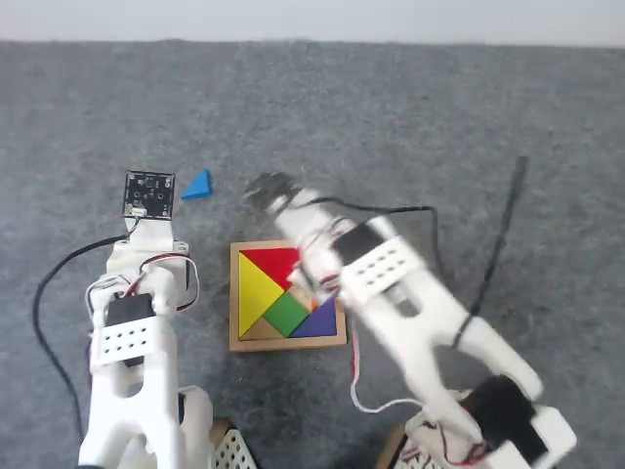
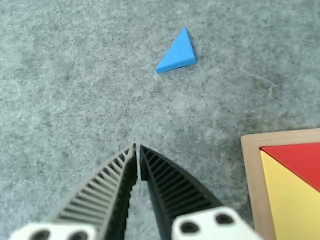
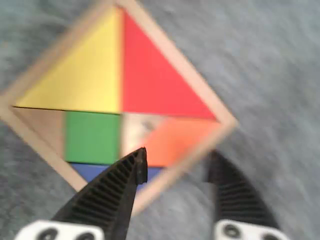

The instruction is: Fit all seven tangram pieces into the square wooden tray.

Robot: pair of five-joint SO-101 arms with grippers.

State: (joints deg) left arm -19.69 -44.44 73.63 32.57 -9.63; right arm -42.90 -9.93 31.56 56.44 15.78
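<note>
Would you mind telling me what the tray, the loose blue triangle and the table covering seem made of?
Tray: likely bare light wood, given its pale tan rim. Blue triangle: painted wood or plastic; solid matte colour, thick edge. Table covering: seemingly grey felt or carpet, fuzzy and fibrous.

Lone triangle (image 1: 197,185) left of tray (image 1: 234,303)

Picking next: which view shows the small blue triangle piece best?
Left wrist view: small blue triangle piece, whole, ahead of the left pincer. High view shows it tiny; right wrist view faces the square wooden tray.
</note>
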